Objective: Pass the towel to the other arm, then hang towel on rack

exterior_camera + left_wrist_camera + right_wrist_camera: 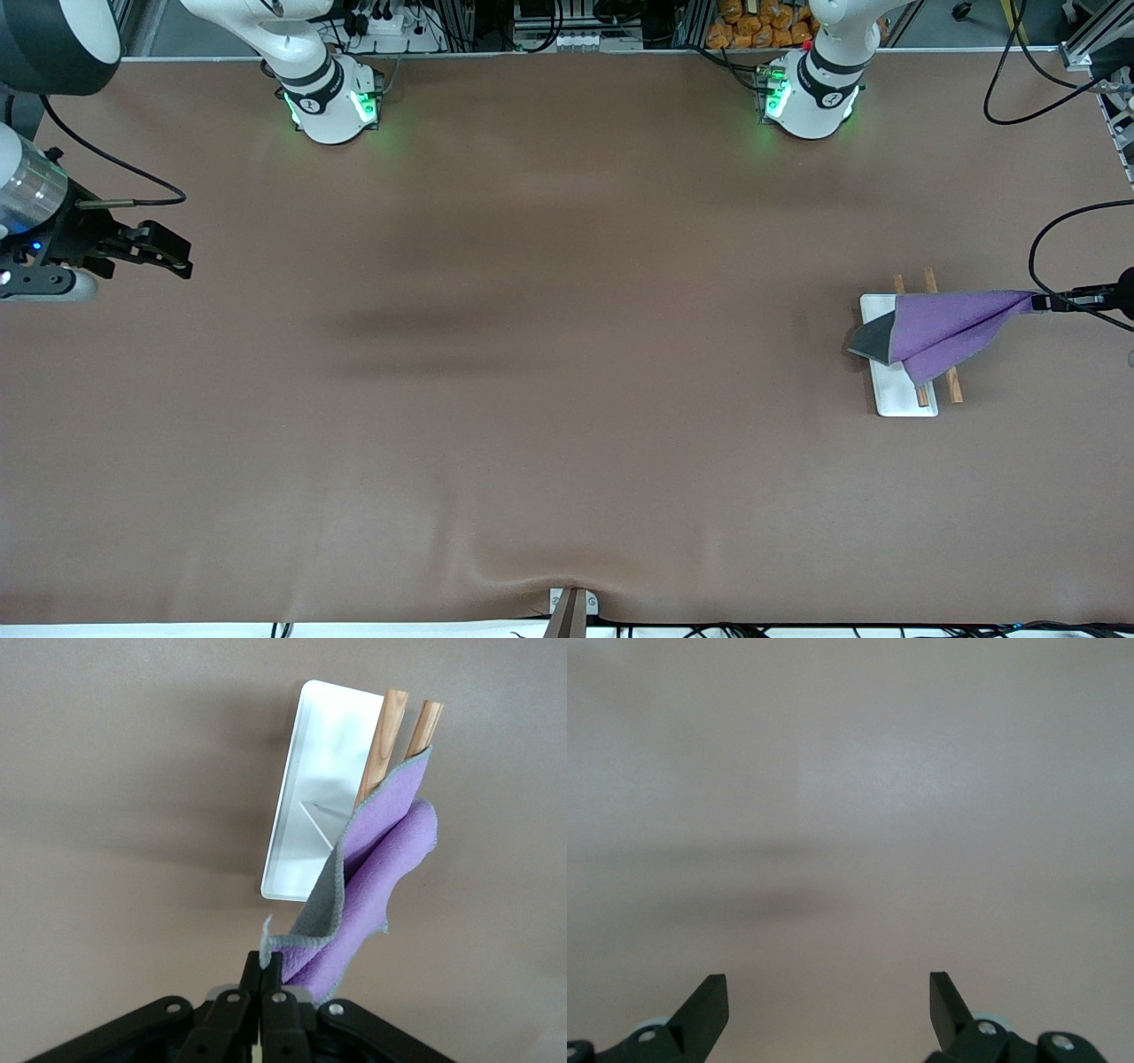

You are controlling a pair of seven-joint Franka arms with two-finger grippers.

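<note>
The purple towel (948, 332) with a grey reverse lies draped over the rack's two wooden rods (926, 288) at the left arm's end of the table. The rack's white base plate (899, 390) shows beneath. My left gripper (1038, 302) is shut on the towel's corner and holds it stretched out past the rack. In the left wrist view the towel (376, 877) runs from the fingertips (266, 970) over the rods (383, 749) above the base plate (310, 797). My right gripper (173, 257) is open and empty at the right arm's end, waiting; it also shows in the right wrist view (828, 997).
The brown table cover (532, 354) is bare between the arms. Black cables (1045, 257) loop near the left gripper. A small metal clamp (571, 607) sits at the table edge nearest the front camera.
</note>
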